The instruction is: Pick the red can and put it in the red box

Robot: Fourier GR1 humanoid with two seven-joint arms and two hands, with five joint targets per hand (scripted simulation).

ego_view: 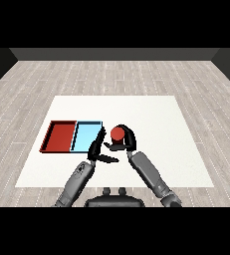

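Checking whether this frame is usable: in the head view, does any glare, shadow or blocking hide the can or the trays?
Head view: light is even, with no glare on the white table; the red cylindrical can shows its top, while the black right hand curled round it covers its sides; the black left hand overlaps the light blue tray's near right corner; the red tray is unblocked.

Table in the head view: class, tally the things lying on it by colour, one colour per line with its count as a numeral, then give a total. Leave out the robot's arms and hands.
Red: 2 (the red tray and the red can)
Light blue: 1 (the light blue tray)
Total: 3
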